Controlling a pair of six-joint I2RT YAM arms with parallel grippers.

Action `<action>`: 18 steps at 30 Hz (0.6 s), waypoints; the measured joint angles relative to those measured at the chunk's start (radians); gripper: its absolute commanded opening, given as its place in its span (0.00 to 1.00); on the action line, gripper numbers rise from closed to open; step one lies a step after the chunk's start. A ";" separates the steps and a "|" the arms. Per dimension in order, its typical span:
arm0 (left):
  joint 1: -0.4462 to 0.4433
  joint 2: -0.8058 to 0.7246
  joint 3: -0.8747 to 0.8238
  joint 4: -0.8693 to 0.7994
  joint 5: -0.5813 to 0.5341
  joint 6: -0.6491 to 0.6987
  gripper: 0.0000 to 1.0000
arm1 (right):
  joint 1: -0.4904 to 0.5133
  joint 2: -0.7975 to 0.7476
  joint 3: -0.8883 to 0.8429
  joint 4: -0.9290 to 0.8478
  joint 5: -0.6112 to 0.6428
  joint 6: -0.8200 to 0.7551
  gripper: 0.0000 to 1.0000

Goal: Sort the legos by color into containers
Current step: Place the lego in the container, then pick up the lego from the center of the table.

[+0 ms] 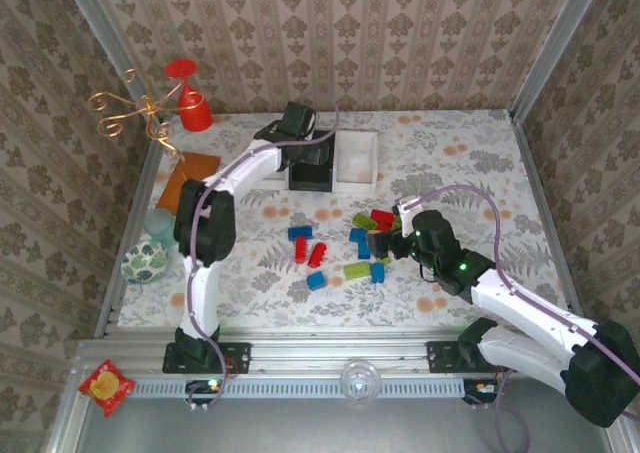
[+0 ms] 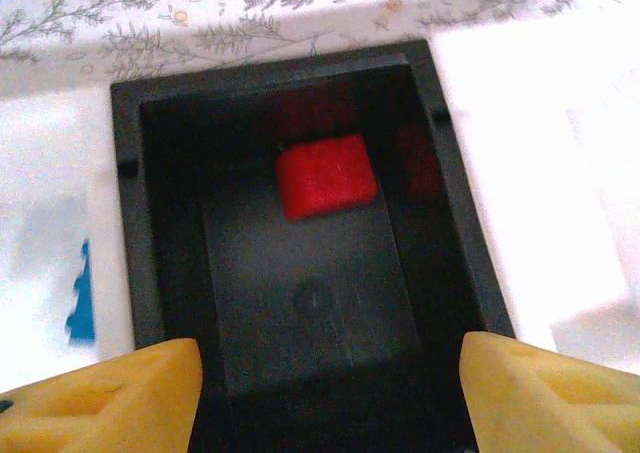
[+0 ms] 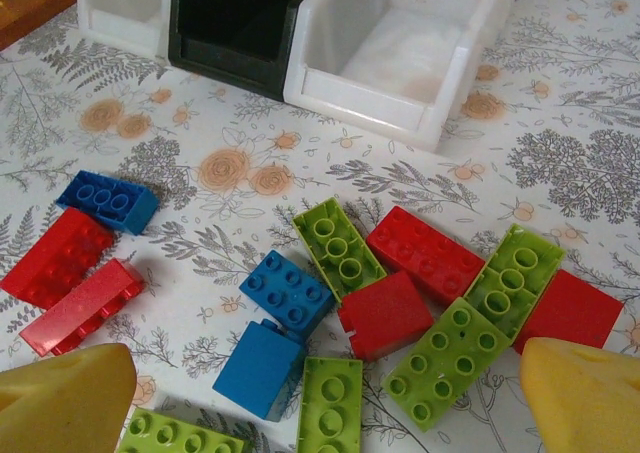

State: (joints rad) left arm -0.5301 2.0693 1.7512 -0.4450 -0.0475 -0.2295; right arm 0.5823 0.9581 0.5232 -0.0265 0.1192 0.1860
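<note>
Left wrist: left gripper spread above black plastic bin.
Small red plastic brick lies inside, clear of fingers; right gripper spread over scattered bricks.

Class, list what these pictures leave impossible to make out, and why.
- Left wrist view: left white bin washed out by glare; contents unclear beyond a blue patch.
- Right wrist view: black bin floor hidden by its front wall.
- Same view: lime brick cut by bottom edge.

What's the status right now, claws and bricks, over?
Left gripper open over black bin, red brick inside. Right gripper open above loose legos. Nothing in the way.
</note>
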 measured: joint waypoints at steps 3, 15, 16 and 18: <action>-0.034 -0.212 -0.248 0.045 0.024 0.002 0.71 | 0.000 -0.013 0.000 0.000 0.000 0.000 1.00; -0.130 -0.636 -0.872 0.071 0.103 -0.137 0.70 | 0.005 -0.007 -0.017 0.025 -0.021 0.000 1.00; -0.131 -0.632 -0.886 0.071 0.109 -0.148 0.69 | 0.005 -0.007 -0.021 0.028 -0.023 0.000 1.00; -0.133 -0.614 -0.890 0.070 0.121 -0.164 0.67 | 0.005 -0.005 -0.026 0.029 -0.023 0.000 1.00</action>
State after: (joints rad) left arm -0.6628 1.4551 0.8612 -0.3752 0.0731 -0.3931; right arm 0.5869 0.9527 0.4976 0.0025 0.0963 0.1860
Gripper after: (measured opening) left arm 0.688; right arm 0.999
